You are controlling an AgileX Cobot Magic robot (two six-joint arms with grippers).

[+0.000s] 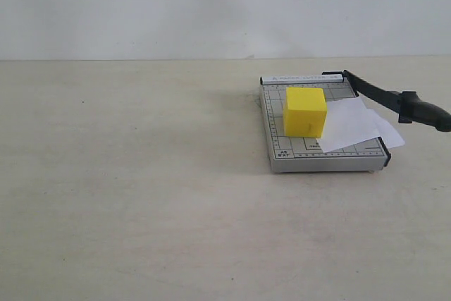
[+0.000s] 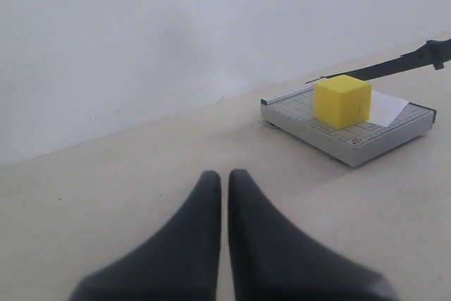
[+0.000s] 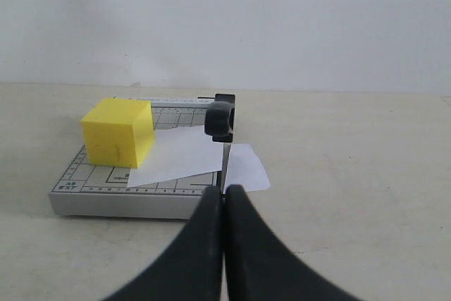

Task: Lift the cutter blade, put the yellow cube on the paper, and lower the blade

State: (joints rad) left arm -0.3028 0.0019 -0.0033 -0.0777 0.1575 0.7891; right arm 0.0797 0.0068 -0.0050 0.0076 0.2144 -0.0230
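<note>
Nearest, in the left wrist view: left gripper, black fingers drawn together with only a hairline between them, nothing held, low over the bare table and well apart from the cutter. Much the same in the right wrist view: right gripper, fingers pressed tip to tip, empty, facing the cutter end-on.

Farther out, on the right half of the table in the exterior view: grey gridded trimmer board, lying flat. On its left part, yellow cube, sitting flat on one face, sides nearly square with the grid, right at the left edge of the paper. Resting on that edge or just beside it: cannot tell. Paper white, flat, turned askew to the grid, one corner hanging out past the board's right edge beneath the blade.

Cutter blade raised, not down on the board. Long axis running from the hinge at the board's far right corner out toward the near right. Thick rounded handle end lifted clear above and beyond the right edge, pointing to the right of the exterior view. Seen end-on from the right wrist, handle standing above the board's right edge.

All around, pale beige matte tabletop, faintly speckled. Farthest back, plain white wall, meeting the table along a straight line just behind the board.
</note>
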